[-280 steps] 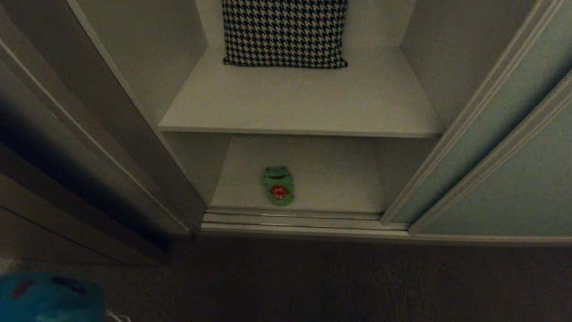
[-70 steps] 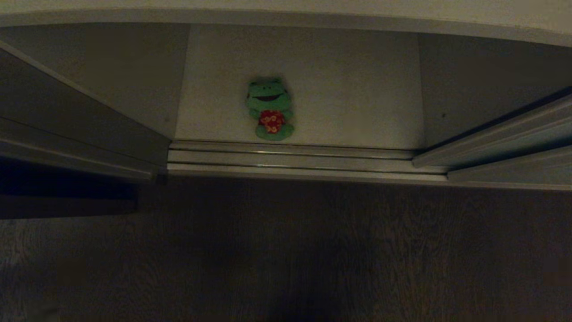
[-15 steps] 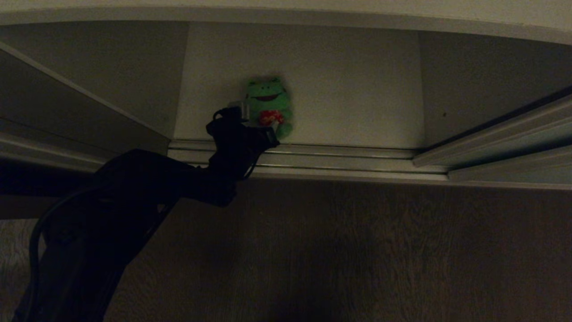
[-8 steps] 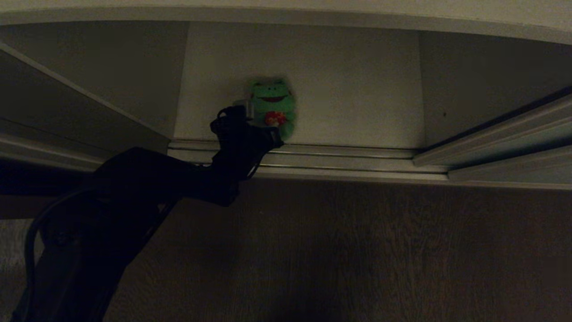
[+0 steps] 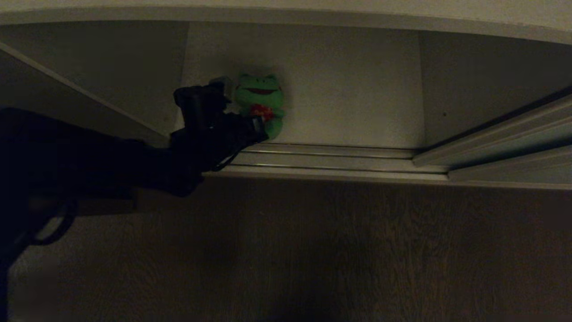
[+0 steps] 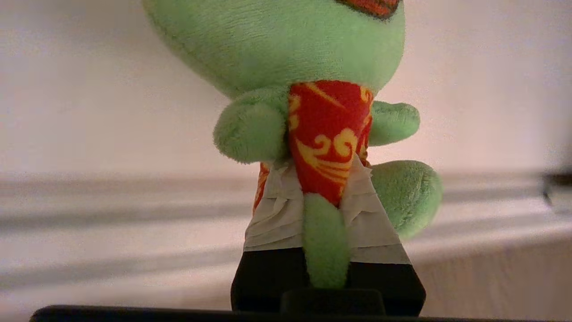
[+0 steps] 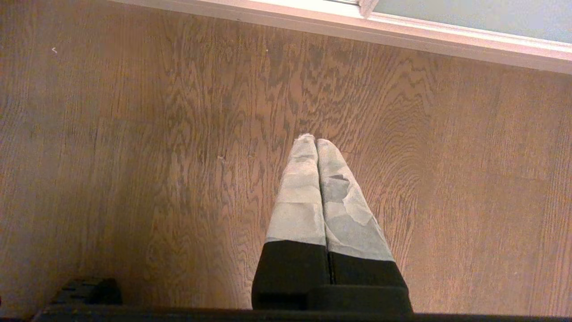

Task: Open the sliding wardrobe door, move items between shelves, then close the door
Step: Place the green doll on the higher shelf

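The green frog point(image 5: 259, 99) in its red shirt is one of the items. It is upright at the front left of the white bottom shelf point(image 5: 357, 103). My left gripper point(image 5: 255, 121) reaches in from the left and is shut on it. In the left wrist view the taped fingers point(image 6: 272, 214) pinch the frog point(image 6: 277, 40) at the shirt, one leg squeezed between them, and my left gripper point(image 6: 319, 179) shows no free gap. The sliding wardrobe door point(image 5: 505, 129) stands pushed to the right. My right gripper point(image 7: 316, 141) is shut and empty over the floor, outside the head view.
The door track point(image 5: 335, 156) runs along the shelf's front, between the frog and the wood floor point(image 5: 357, 250). The front edge of the shelf above point(image 5: 286, 17) crosses the top of the head view. A dark side panel point(image 5: 89, 89) bounds the compartment on the left.
My left gripper has closed on the frog. It has shifted the frog a little left on the shelf. The left arm has come down and swung left across the head view.
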Tool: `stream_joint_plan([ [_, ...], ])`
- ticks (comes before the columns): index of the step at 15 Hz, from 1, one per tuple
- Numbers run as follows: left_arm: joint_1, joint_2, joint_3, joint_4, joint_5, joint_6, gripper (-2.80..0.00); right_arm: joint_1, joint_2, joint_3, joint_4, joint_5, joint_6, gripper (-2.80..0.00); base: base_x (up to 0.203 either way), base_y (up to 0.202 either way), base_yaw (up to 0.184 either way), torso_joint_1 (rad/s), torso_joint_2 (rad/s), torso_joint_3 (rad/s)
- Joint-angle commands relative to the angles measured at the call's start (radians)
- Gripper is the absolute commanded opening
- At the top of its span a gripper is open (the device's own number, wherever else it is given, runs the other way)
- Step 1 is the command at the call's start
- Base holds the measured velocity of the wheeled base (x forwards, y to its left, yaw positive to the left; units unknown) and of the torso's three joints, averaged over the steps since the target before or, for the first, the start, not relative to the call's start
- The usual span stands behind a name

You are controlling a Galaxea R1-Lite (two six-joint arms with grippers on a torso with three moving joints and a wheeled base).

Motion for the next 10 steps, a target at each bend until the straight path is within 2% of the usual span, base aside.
stream_joint_plan([
  [1, -0.002, -0.214, 0.103, 0.084, 0.0, 0.004, -2.8, 0.0, -0.003, 0.0, 0.0, 0.0, 0.0, -2.8, 0.0, 0.0, 0.0, 0.0, 0.0, 0.0],
  [7, -0.007, -0.707, 0.526, 0.369, 0.005, 0.021, -2.8, 0.0, -0.003, 0.0, 0.0, 0.0, 0.0, -2.8, 0.0, 0.0, 0.0, 0.0, 0.0, 0.0],
  [10, 0.01, -0.96, 0.678, 0.551, 0.01, 0.016, -2.8, 0.0, -0.003, 0.0, 0.0, 0.0, 0.0, -2.8, 0.0, 0.0, 0.0, 0.0, 0.0, 0.0],
])
